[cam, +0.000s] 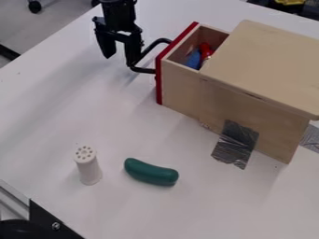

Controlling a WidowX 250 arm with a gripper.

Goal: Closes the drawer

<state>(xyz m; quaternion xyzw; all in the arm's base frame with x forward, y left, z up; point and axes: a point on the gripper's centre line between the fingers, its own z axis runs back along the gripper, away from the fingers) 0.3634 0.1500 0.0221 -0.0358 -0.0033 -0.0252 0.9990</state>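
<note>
- Grey floor [53,21] lay beyond the white table [50,116].
- Drawer [177,81] front faced left; long axis sloped lower-right.
- Gripper [120,50] fingers stood apart, released.

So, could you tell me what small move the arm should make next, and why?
Probably a gentle push with the gripper against the black handle, toward the wooden box. The drawer is partly open, with red and blue things visible inside, and the gripper is at the handle's outer end, so pressing inward from there should slide it shut.
</note>
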